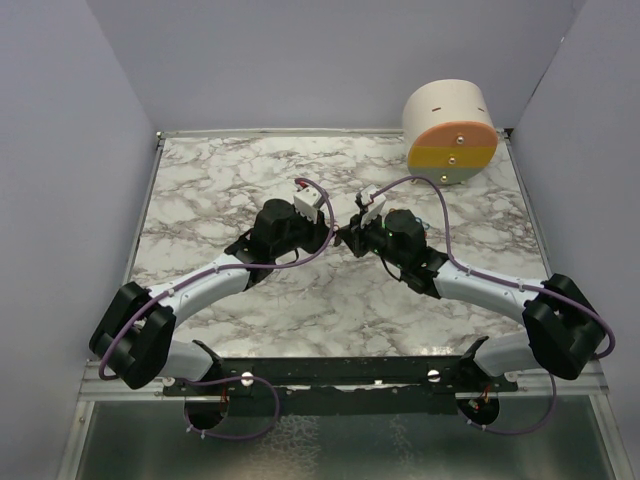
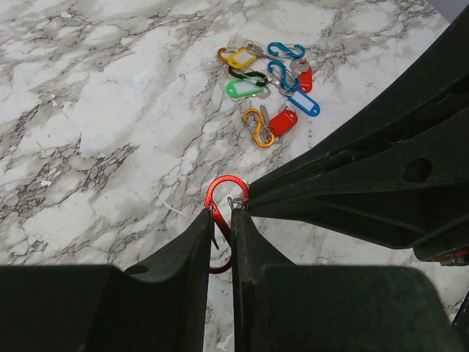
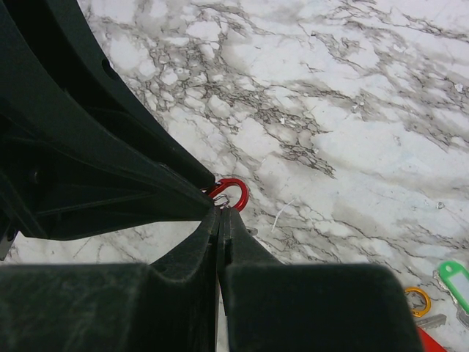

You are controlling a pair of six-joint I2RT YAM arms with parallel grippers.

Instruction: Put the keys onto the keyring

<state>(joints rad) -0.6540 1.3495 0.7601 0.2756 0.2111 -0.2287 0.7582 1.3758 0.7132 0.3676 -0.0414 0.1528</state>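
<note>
Hanging between both hands over a white marble-pattern counter (image 2: 88, 110): a red S-shaped clip, part of the keyring. The left hand (image 2: 221, 216) clamps the clip's lower half. The right hand (image 3: 218, 214) has its fingers pressed together at the clip's rim, w/ a tiny metal ring (image 2: 238, 202) at the tips; gripped or not, can't tell. The keys (image 2: 242, 89), w/ red, blue, yellow & green plastic heads, lie loose in a pile w/ an orange clip (image 2: 256, 126) & blue clips (image 2: 284, 50), well apart from the hands. Judging by this, no key is threaded yet and nearly all the work is left.

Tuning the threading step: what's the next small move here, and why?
Probably ease the right gripper slightly inward, pushing its small metal ring against the red clip pinched by the left gripper. The ring touches the clip's rim but doesn't look threaded on. The other keys lie in a pile beyond.
</note>
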